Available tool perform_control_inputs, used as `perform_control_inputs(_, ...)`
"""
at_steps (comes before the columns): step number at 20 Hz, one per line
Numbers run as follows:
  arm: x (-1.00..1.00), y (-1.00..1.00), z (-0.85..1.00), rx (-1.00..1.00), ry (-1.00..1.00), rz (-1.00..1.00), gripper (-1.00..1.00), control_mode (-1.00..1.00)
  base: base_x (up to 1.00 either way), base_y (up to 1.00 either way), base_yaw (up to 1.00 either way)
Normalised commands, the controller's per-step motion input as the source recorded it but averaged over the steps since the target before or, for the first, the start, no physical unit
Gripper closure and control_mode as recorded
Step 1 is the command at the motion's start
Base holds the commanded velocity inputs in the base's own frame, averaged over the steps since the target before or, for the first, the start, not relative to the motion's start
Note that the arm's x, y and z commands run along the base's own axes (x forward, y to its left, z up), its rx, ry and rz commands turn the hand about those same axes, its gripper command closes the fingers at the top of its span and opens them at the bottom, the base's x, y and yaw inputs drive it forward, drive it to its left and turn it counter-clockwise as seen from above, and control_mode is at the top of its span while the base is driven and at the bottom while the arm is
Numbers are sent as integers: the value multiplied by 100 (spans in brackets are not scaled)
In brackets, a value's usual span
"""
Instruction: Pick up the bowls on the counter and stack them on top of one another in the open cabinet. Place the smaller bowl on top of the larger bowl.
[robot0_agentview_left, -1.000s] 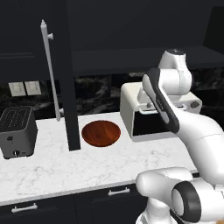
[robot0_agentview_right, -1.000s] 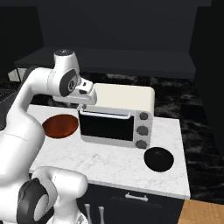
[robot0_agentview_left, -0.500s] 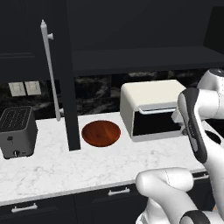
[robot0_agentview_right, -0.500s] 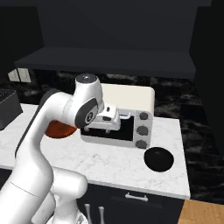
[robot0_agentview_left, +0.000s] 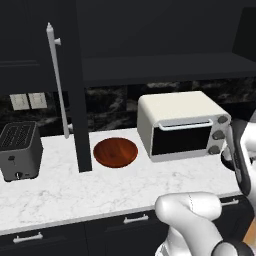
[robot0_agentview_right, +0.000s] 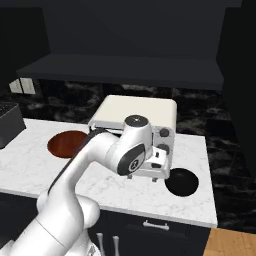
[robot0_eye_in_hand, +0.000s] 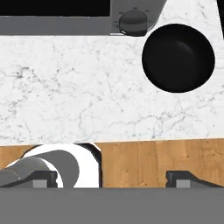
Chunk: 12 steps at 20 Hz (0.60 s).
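- Now the small round plain black bowl (robot0_eye_in_hand: 178, 57) lies in the hand view, upright and empty on the white grey-veined marble counter (robot0_eye_in_hand: 78, 87), just beside the knobs of the cream toaster oven (robot0_eye_in_hand: 131, 19).
- Seen from the right base view, this smaller bowl (robot0_agentview_right: 181, 181) sits at the far right end of the counter, near its front edge, matte and dark inside with nothing in it.
- Over the last second the arm has swung from the middle of the counter to this right end, and the gripper (robot0_eye_in_hand: 113, 178) has spread wide; its jaws stand released, with nothing between them.
- My reading: this is the approach to the black bowl. The fingers are not yet around it, since the bowl lies ahead and to one side of them.
- The wide shallow glossy reddish-brown bowl (robot0_agentview_left: 115, 152) has not moved. It rests on the counter left of the oven, beside the tall black cabinet door with its pale bar handle (robot0_agentview_left: 57, 80).
- Above, the dark cabinet shelf (robot0_agentview_left: 165, 67) holds neither bowl, so by my judgement nothing is stacked yet.
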Motion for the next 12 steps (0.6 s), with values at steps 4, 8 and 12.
perform_control_inputs(4,25,-100,-51,0,26,-13,-100,-100,0,0,0)
perform_control_inputs(8,49,-85,-22,0,9,3,-100,-100,0,0,0)
perform_control_inputs(12,52,-53,-12,0,1,7,-100,-100,0,0,0)
